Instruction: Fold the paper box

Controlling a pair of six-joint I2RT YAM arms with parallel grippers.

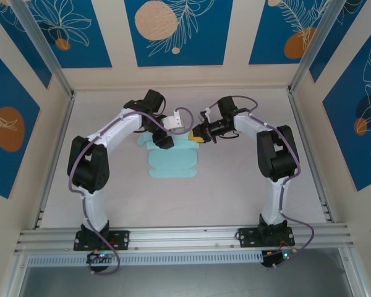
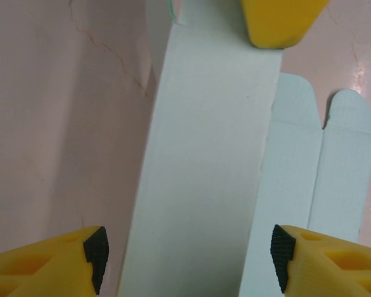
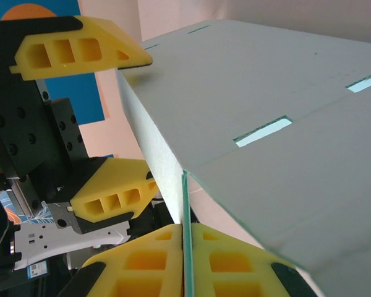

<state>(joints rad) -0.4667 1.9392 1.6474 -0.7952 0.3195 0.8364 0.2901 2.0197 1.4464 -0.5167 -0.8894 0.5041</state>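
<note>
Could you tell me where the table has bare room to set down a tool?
The near strip of table, between the paper box and the front rail, is bare, as is the far strip along the back wall. It is crowded mid-table, where the left pincer and right pincer meet at its far end.

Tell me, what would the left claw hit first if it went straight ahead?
Probably the paper box: its raised panel lies between the open left gripper's fingers. Farther along sits a yellow finger of the right gripper; depth is unclear.
</note>
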